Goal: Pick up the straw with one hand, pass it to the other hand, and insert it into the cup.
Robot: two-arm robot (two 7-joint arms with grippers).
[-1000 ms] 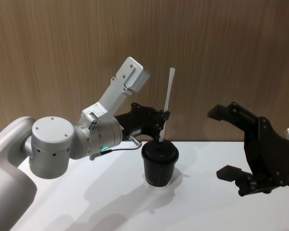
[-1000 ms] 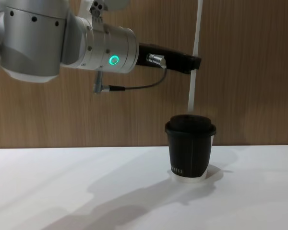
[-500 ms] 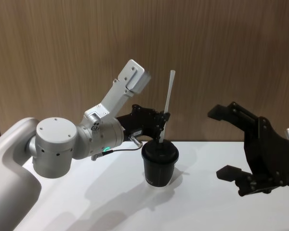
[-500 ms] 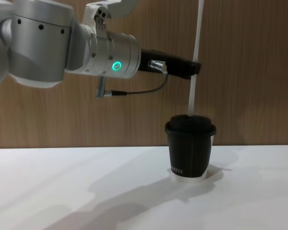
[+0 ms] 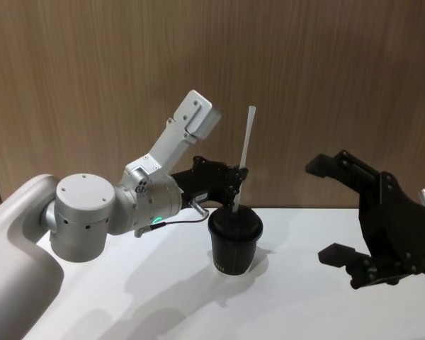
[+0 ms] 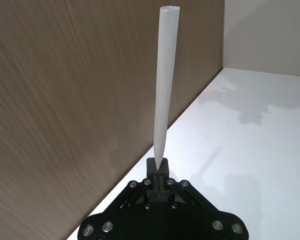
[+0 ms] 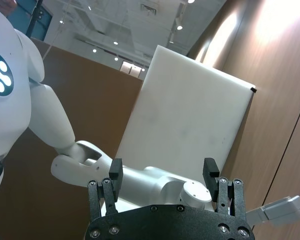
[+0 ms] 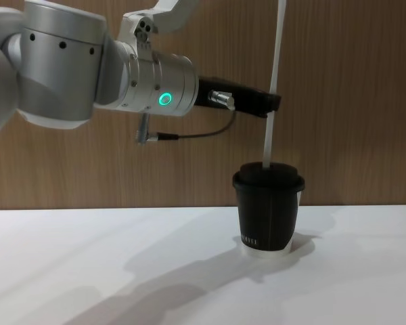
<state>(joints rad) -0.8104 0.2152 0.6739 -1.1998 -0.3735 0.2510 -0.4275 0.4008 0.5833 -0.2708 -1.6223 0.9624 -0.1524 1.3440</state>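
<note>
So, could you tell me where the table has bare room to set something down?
The white table is bare in front of the cup and between the cup and the right gripper, which hangs open. It is crowded right above the cup: the left gripper holds the straw there, its tip at the lid.

Illumination is bright, even and overhead; the white table (image 8: 88, 271) carries soft grey shadows, the widest spreading left of the cup (image 8: 268, 206). In the right wrist view, ceiling lights (image 7: 182, 27) flare and glare washes the wood panel (image 7: 270, 60). In the left wrist view the straw (image 6: 164, 90) is sharp against a wood-grained wall.
</note>
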